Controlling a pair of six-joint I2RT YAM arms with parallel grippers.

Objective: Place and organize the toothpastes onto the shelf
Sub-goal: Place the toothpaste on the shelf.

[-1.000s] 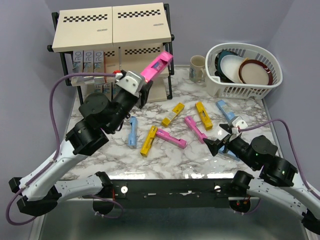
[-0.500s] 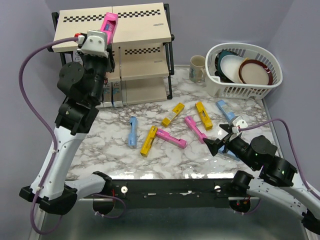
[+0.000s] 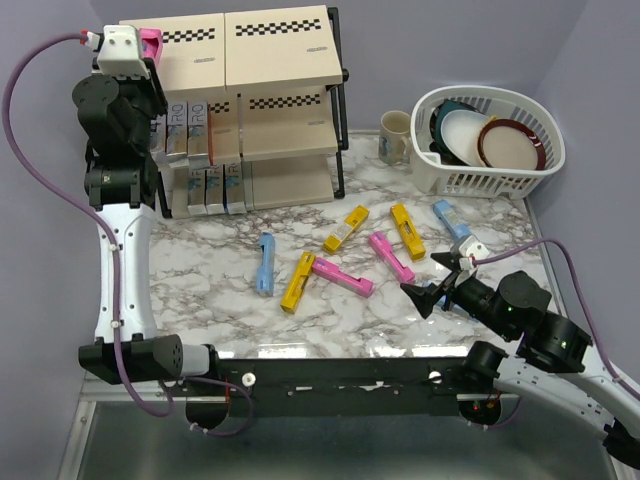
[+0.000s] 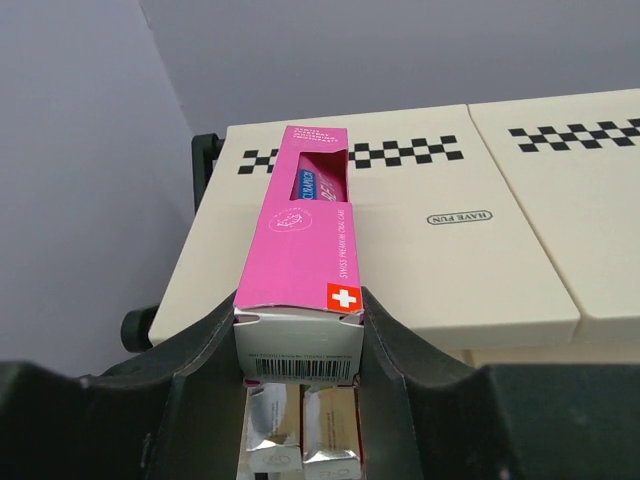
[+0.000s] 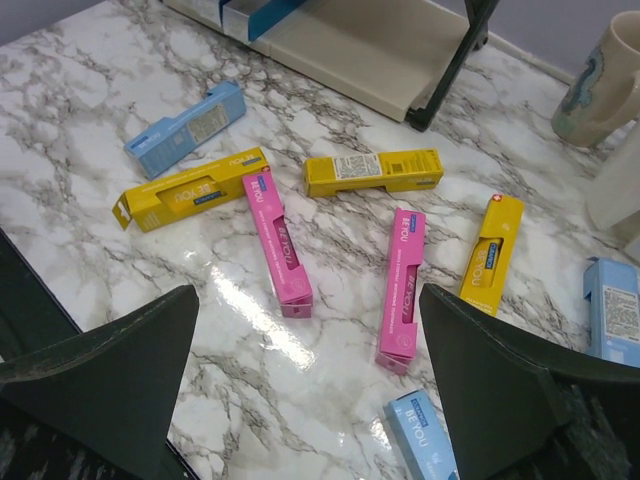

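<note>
My left gripper point(image 3: 133, 47) is raised at the top left corner of the shelf point(image 3: 270, 60) and is shut on a pink toothpaste carton point(image 3: 151, 42). In the left wrist view the pink carton point(image 4: 300, 245) points out over the left part of the beige top board point(image 4: 480, 270), pinched at its near end between the fingers point(image 4: 395, 350). Silver cartons point(image 3: 190, 120) stand in rows on the two lower tiers. Loose toothpastes lie on the marble: pink point(image 5: 277, 240), pink point(image 5: 402, 285), yellow point(image 5: 373, 171), light blue point(image 5: 186, 128). My right gripper point(image 3: 432, 290) hovers open above them, holding nothing.
A white dish basket point(image 3: 432, 175) with plates and bowls stands at the back right, a mug point(image 3: 395, 135) beside it. More cartons lie mid-table: yellow point(image 3: 297, 281), yellow point(image 3: 407, 231), light blue point(image 3: 455, 222). Purple walls close in the left, back and right.
The left arm has swung up and to the left with the pink carton, from in front of the shelf to its top left corner. The right arm has barely moved.
</note>
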